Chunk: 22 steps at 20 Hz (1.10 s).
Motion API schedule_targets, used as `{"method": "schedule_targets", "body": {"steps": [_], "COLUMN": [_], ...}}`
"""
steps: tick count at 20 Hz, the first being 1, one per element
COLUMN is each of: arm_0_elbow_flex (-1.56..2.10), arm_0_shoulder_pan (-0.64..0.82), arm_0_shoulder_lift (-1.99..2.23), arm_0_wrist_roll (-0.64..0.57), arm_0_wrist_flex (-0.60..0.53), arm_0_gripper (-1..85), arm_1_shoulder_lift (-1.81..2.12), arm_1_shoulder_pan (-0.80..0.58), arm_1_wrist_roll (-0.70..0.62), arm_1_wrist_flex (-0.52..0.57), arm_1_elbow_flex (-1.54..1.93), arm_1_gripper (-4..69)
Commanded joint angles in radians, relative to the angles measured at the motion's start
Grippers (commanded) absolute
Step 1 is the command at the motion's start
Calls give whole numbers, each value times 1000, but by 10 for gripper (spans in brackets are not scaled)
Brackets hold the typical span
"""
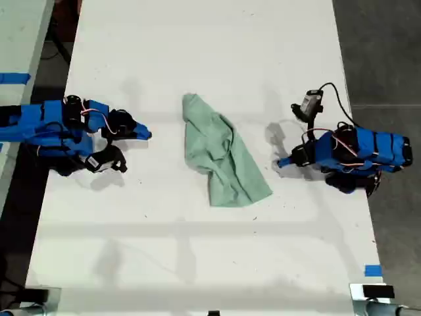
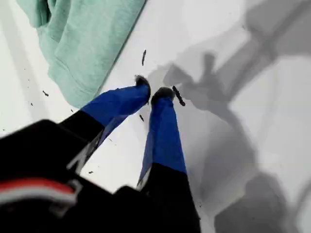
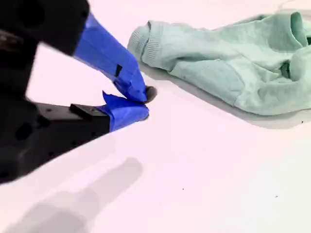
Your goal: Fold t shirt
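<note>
My first gripper (image 2: pixel 151 92) sits low over the white surface (image 1: pixel 197 39), its blue-taped jaws drawn nearly together with nothing between them. The t shirt (image 2: pixel 77 43) lies just beyond the tips, apart from them, a smooth edge nearest.

My second gripper (image 3: pixel 146 102) is likewise closed and empty, tips meeting close above the surface. The t shirt (image 3: pixel 228 63) lies near but untouched, a ribbed cuff turned toward the jaws.

In the exterior view, the garment (image 1: pixel 220 155) lies crumpled and partly bunched at the surface's middle, running diagonally, between two blue arms, one at each side of that view, each clear of it.
</note>
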<state>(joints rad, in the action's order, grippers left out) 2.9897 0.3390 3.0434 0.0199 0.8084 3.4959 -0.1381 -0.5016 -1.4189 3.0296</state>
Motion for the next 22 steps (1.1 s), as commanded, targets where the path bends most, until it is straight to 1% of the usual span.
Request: {"method": "schedule_targets", "body": {"steps": [1,2,4,6,7,8,9,10,11,13,15,17,18,19,20,22], "arm_0_elbow_flex": [225,225,227,224,209,186,146,83,-12,-305,-647,-994,-1195,-1414,-1637,-1963], "arm_0_shoulder_pan": [216,213,195,144,97,63,41,18,-3,-83,-137,-192,-219,-250,-279,-333], "arm_0_shoulder_lift": [541,541,541,540,541,540,502,388,196,-270,-684,-1028,-1198,-1379,-1543,-1766], "arm_0_wrist_roll": [-158,-158,-170,-150,-117,-86,-52,-26,-18,-9,-43,-58,-38,-43,-57,-75], "arm_0_wrist_flex": [262,262,258,245,227,221,221,206,178,161,210,308,403,505,575,594], "arm_0_gripper": [3,-1,8,56,73,79,86,95,106,148,173,214,243,259,267,267], "arm_1_shoulder_lift": [11,11,11,11,11,11,-3,-60,-155,-376,-535,-676,-759,-838,-910,-1012], "arm_1_shoulder_pan": [103,97,101,124,129,141,155,158,164,176,195,221,232,242,252,258], "arm_1_wrist_roll": [216,213,190,175,155,143,152,178,201,238,272,302,313,322,331,345], "arm_1_wrist_flex": [20,18,17,12,44,75,63,40,41,75,101,129,144,160,172,179], "arm_1_elbow_flex": [43,43,43,20,12,-17,-74,-143,-215,-345,-456,-540,-578,-612,-646,-701], "arm_1_gripper": [47,39,49,116,150,196,248,269,276,292,303,319,319,319,314,301]}}
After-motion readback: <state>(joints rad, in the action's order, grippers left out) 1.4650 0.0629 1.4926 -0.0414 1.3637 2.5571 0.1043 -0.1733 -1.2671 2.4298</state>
